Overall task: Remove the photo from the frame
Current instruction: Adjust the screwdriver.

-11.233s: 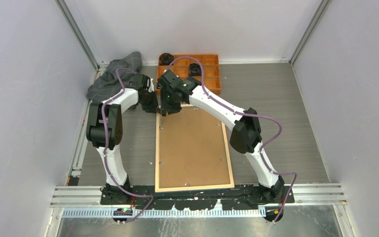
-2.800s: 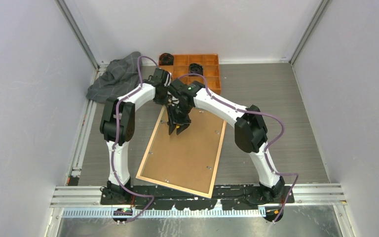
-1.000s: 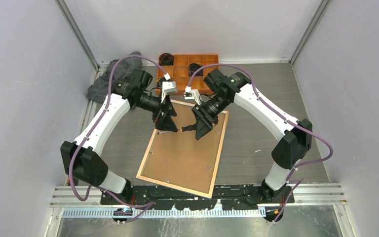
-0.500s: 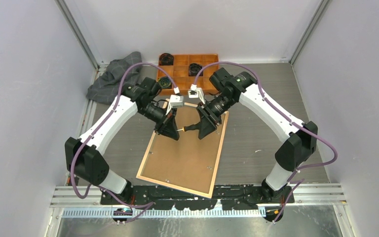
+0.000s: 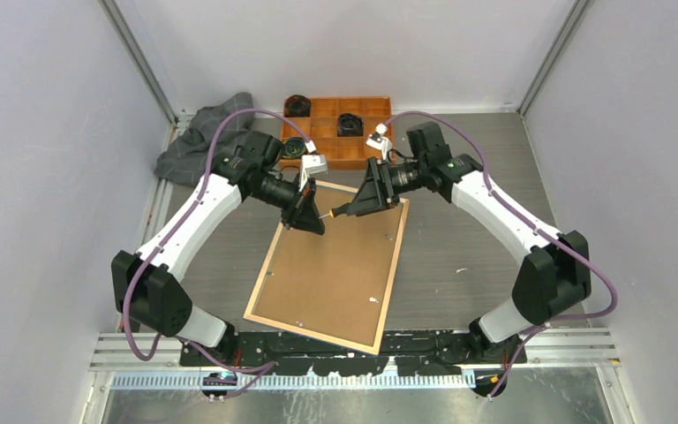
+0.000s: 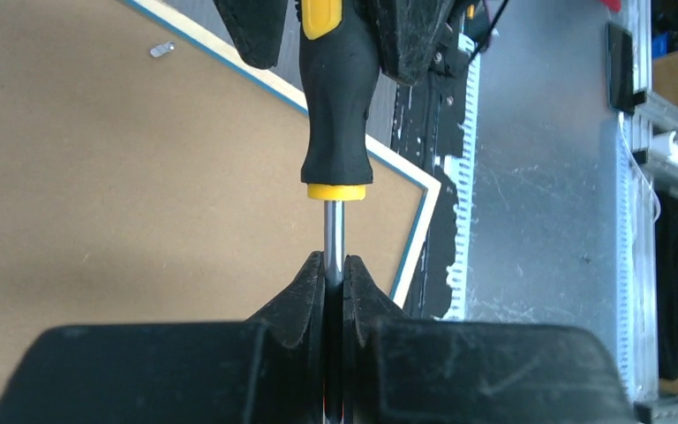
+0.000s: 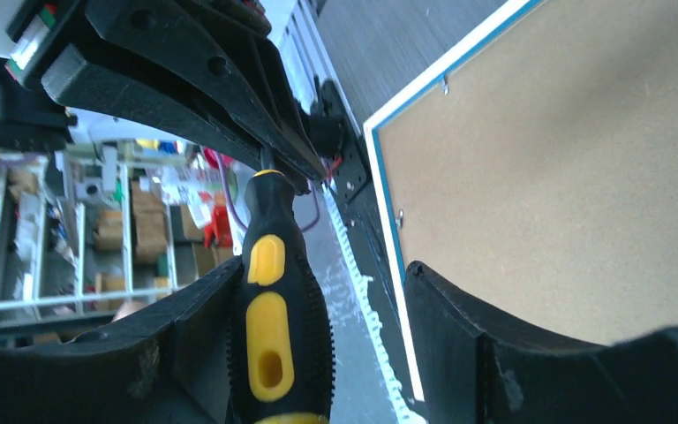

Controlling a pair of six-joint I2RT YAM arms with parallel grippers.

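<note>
Left arm and right arm: glossy white link shells, black joint housings, black bases.
One purple cable per arm, running in loose loops from base to wrist.
Small pale camera block on each wrist.
Left gripper: matte black, wedge fingers tapering to narrow tips. The body is finely scratched and dusty, with round bolt holes in the side plate.
Right gripper: same black, broad fingers with rounded edges and scuffs.
</note>
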